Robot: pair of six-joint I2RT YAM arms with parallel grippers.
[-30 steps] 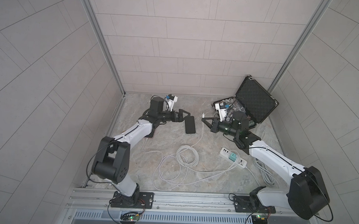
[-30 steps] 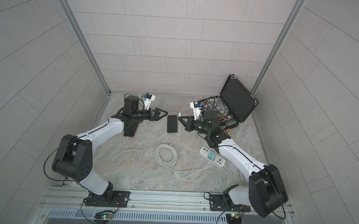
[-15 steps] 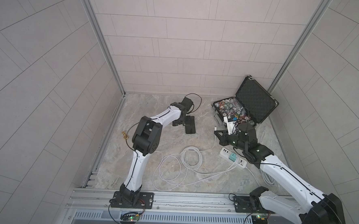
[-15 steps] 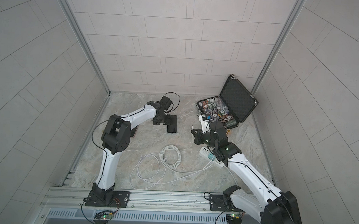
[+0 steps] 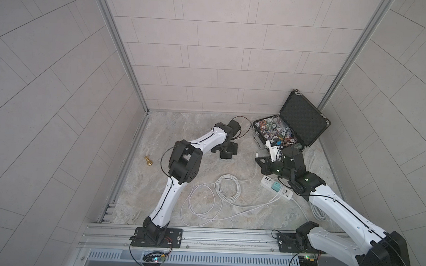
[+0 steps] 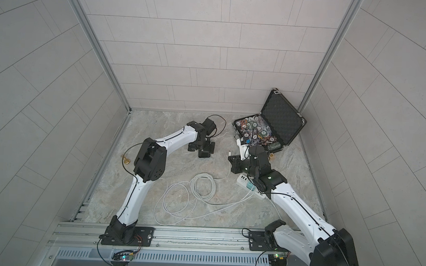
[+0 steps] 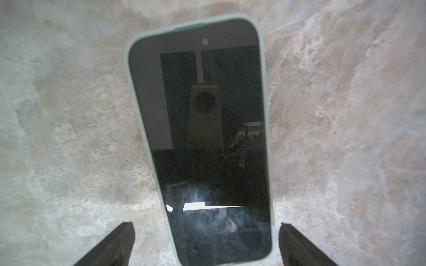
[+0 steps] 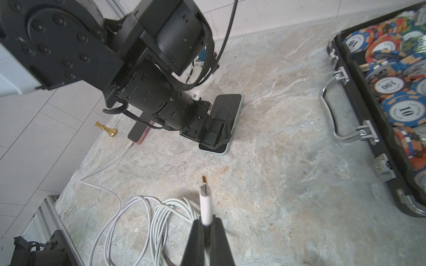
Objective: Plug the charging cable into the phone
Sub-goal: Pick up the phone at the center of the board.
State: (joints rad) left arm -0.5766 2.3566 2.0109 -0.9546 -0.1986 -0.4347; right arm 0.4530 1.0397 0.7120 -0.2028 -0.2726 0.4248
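While the right tool [image 8: 207, 222] pinches the charging cable [image 8: 205, 202] by its plug, low in its picture, the spread left tool [image 7: 206, 226] should grip the phone [image 7: 202, 138], mid-picture on the desk [image 7: 69, 115], so it cannot slide.

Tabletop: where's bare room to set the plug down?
Bare stone lies between the green-edged phone and the chip case, and between the phone and the cable coils. Crowded around the power strip, coils and right gripper.
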